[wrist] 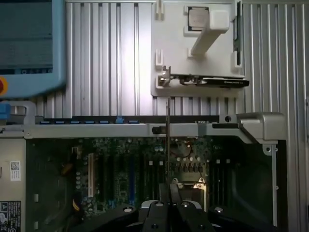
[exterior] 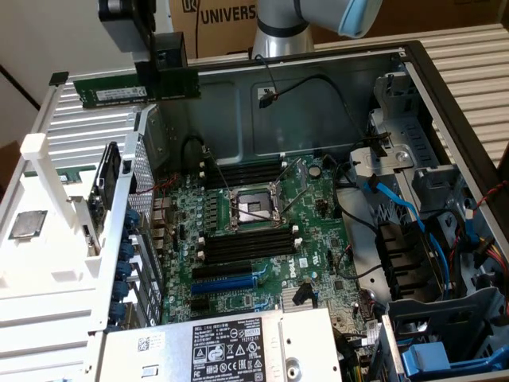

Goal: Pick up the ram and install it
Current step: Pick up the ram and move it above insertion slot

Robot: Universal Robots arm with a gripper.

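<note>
One power supply (exterior: 238, 346): nearest in the exterior view; grey, with a black label, at the front edge of the open case (exterior: 334, 119).
Blue slot (exterior: 227, 282): seen just behind the power supply, on the green motherboard (exterior: 318, 239).
Black slots (exterior: 246, 243): long, with white end clips; set on both sides of the processor socket (exterior: 250, 208).
White fixture (exterior: 48, 239): placed outside the case, at the exterior view's left; a processor chip (exterior: 26, 225) is seated in it.
Ram (exterior: 111, 91): carried level in the air, high over the case's far corner at the exterior view's left, well apart from the slots. In the wrist view it (wrist: 167, 140) is seen edge-on as a thin line running out from between the fingers.
Gripper (exterior: 165, 72) (wrist: 167, 193): pressed together on the ram, pinched near the stick's middle; the longer part juts toward the exterior view's left.
Cardboard box (exterior: 223, 16): farthest back, behind the arm.
</note>
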